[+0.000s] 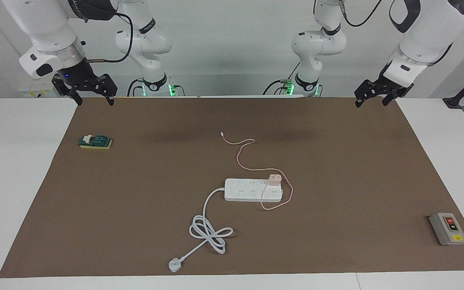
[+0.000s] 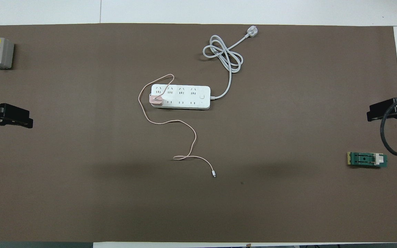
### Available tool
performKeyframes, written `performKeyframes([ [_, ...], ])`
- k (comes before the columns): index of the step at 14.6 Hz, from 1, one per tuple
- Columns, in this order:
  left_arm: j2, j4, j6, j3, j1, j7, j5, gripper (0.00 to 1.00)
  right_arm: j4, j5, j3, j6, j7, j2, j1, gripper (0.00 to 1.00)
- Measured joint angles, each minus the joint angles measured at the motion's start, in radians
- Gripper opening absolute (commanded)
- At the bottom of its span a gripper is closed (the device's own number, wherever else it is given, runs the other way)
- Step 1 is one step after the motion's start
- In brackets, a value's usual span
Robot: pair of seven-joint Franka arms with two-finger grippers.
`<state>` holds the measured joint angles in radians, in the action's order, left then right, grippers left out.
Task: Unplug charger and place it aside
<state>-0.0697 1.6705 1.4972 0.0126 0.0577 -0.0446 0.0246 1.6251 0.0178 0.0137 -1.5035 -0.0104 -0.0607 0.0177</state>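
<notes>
- You find the charger (image 1: 274, 180) plugged into the power strip (image 1: 248, 189), at the strip's end toward the left arm's end of the bench, roughly mid-mat.
- Its pink cable (image 1: 243, 150) loops over the strip's end, curls on the brown mat (image 1: 336, 161) just beside it, then winds toward the robots; the small connector (image 1: 221, 133) lies flat on the mat, nearer to the robots than the strip.
- The strip's thick white cord (image 1: 210, 231) leaves the other end, coils loosely, and ends in a white plug (image 1: 174, 265) near the mat edge farthest from the robots.
- You see the left gripper (image 1: 373, 98) raised over the middle of the mat edge at the left arm's end; its fingers stand apart and hold nothing.
- You see the right gripper (image 1: 94, 96) raised over the matching spot at the right arm's end; its fingers are spread wide and empty.
- Both arms wait, well apart from the charger.
- A grey switch box (image 1: 448, 228) sits near the mat corner farthest from the robots at the left arm's end.
- A green block (image 1: 96, 141) with a white clip lies near the right arm's end.
</notes>
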Motion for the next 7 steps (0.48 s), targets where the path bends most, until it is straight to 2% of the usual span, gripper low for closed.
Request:
performKeyframes([
  [7, -0.001, 0.009, 0.001, -0.001, 0.0, 0.0, 0.0, 1.0, 0.0, 0.0, 0.0, 0.0, 0.0, 0.0, 0.0, 1.0],
])
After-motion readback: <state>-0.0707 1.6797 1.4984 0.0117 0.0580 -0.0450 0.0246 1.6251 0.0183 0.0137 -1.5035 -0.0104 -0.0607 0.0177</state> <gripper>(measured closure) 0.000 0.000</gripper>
